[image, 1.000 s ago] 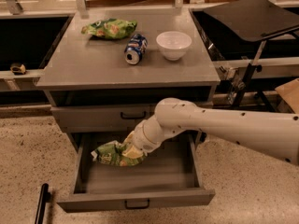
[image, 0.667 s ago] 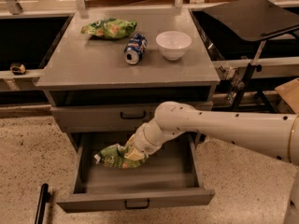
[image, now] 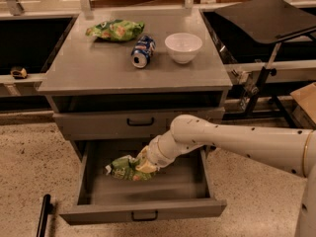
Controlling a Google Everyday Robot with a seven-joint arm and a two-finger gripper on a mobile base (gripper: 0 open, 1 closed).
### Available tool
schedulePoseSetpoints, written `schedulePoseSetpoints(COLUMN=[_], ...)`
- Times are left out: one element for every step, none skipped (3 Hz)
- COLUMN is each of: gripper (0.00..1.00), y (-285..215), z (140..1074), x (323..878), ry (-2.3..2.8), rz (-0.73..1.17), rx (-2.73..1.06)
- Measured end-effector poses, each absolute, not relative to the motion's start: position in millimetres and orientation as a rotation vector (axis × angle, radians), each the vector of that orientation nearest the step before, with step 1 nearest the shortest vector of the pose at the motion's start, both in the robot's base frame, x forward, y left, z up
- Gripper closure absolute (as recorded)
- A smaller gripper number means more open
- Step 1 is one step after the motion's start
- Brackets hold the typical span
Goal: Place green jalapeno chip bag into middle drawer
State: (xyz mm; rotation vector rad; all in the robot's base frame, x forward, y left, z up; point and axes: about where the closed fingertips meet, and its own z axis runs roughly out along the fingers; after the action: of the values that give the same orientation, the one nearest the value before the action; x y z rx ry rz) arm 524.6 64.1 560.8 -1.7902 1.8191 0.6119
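The green jalapeno chip bag (image: pixel 122 168), pale green and crumpled, hangs low inside the open middle drawer (image: pixel 98 214), close to its grey floor. My gripper (image: pixel 144 163) reaches into the drawer from the right and is opening at the bag's right end. The white arm (image: pixel 237 139) crosses over the drawer's right side. The drawer is pulled out wide, with its dark handle (image: pixel 143 216) at the centre of the front panel.
On the cabinet top lie a darker green bag (image: pixel 116 29), a soda can on its side (image: pixel 143 51) and a white bowl (image: pixel 183 47). A closed drawer (image: pixel 140 122) sits above the open one. A black stand (image: pixel 269 19) is at right and a black pole (image: pixel 43 216) at lower left.
The gripper and the bag have sunk slightly lower into the open drawer. The things on the cabinet top have not moved.
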Motion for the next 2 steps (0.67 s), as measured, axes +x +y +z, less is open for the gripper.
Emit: schedulePoseSetpoints(gripper=[0.34, 0.12], y=[58.9, 58.3], z=[552.4, 551.5], x=[525.7, 525.7], ry=[1.808, 1.807], rz=[0.644, 0.647], rx=[-1.755, -1.752])
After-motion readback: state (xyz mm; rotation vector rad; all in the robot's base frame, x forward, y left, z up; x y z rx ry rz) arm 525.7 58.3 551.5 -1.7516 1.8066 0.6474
